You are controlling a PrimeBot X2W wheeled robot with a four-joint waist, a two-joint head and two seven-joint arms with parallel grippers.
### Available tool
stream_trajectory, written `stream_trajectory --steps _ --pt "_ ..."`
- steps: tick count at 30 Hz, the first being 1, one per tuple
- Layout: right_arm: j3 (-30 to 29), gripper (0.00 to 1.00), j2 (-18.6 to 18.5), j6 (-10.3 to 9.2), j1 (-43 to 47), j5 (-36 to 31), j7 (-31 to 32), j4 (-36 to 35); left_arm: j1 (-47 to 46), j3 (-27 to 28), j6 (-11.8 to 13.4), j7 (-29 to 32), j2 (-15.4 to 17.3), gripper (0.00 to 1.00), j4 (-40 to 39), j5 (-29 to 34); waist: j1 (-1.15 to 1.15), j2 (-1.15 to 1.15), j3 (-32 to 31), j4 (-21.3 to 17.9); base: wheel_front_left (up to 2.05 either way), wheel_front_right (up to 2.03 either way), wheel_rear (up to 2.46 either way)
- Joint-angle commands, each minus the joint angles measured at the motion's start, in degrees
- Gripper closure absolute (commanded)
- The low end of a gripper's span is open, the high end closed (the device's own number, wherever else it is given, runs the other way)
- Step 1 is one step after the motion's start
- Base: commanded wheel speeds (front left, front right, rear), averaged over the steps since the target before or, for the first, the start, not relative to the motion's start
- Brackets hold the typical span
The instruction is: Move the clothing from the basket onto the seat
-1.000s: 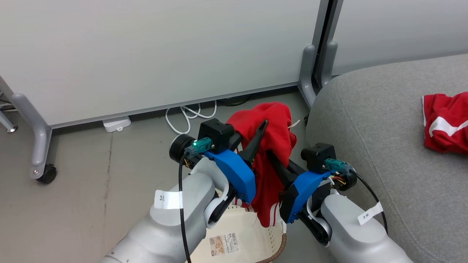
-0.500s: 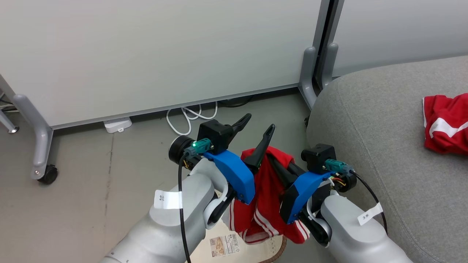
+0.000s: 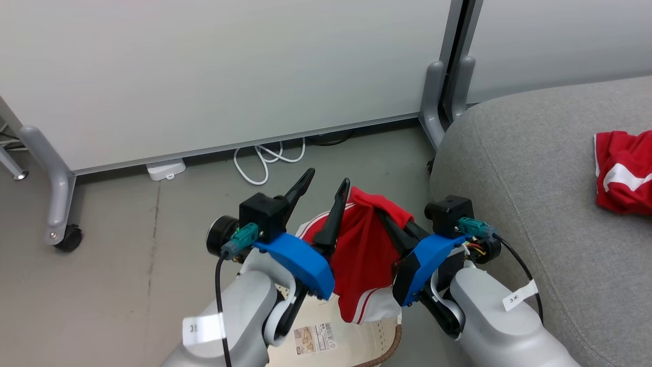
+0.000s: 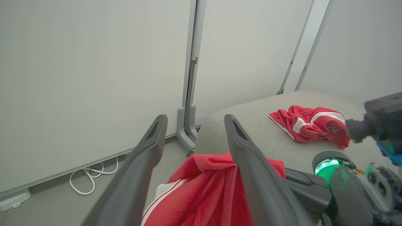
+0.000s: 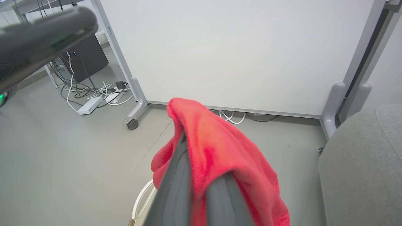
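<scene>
A red garment of the clothing (image 3: pixel 364 255) with white stripes hangs from my right gripper (image 3: pixel 374 204), which is shut on its top fold; the fabric drapes over the fingertips (image 5: pixel 179 188). My left gripper (image 3: pixel 328 179) stands open just left of it, with nothing between its fingers (image 4: pixel 157 131). Below both, the cream basket (image 3: pixel 356 342) shows its label and brown rim at the bottom edge. The grey seat (image 3: pixel 535 178) lies to the right, and another red garment (image 3: pixel 624 171) rests on it, also seen from the left wrist (image 4: pixel 309 125).
White partition panels (image 3: pixel 229 76) stand behind on grey legs, one with a castor (image 3: pixel 69 237). A white cable loop (image 3: pixel 260 163) and a power block (image 3: pixel 165 169) lie on the floor beneath. More cables and a black box (image 5: pixel 86 56) sit farther left.
My left gripper opened, let go of the red garment and drew back to the left. The garment dropped lower and now hangs from the right gripper alone.
</scene>
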Motion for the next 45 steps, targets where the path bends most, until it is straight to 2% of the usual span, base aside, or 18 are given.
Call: stream_trajectory --steps 1,7,14,25,35,45 --pt "-0.48 1.0 0.02 0.01 0.0 -0.55 -0.32 -0.5 2.59 1.38 -0.01 -0.18 0.75 0.0 -1.75 1.95 0.0 0.0 0.17 0.21 0.0 0.0 0.0" --pt "-1.3 1.0 -0.06 0.01 1.02 -1.3 -0.33 -1.26 9.32 6.59 -2.46 -0.18 2.26 0.0 -7.5 8.24 0.0 0.0 0.25 0.58 0.0 0.0 0.0" --pt "-1.74 1.0 -0.05 0.01 1.96 -1.76 -0.33 -1.66 16.62 12.59 -5.25 -0.19 3.11 0.0 -10.69 12.14 0.0 0.0 -0.07 0.82 0.0 0.0 0.0" --pt "-2.22 1.0 -0.41 0.01 2.73 -1.91 -0.34 -1.76 22.97 21.21 -5.95 -0.19 2.15 0.0 -11.81 15.79 0.0 0.0 -0.65 1.14 0.0 0.0 0.0" --pt "-2.51 1.0 -0.54 0.01 2.86 -1.86 -0.34 -2.03 23.7 24.03 -6.32 -0.19 1.05 0.0 -12.27 17.77 0.0 0.0 -0.29 0.67 0.0 0.0 0.0" --pt "-3.36 1.0 -1.05 0.01 2.88 -2.31 -0.34 -2.53 22.9 23.65 -6.33 -0.19 0.98 0.0 -12.39 17.63 0.0 0.0 -0.23 -2.71 0.0 0.0 0.0"
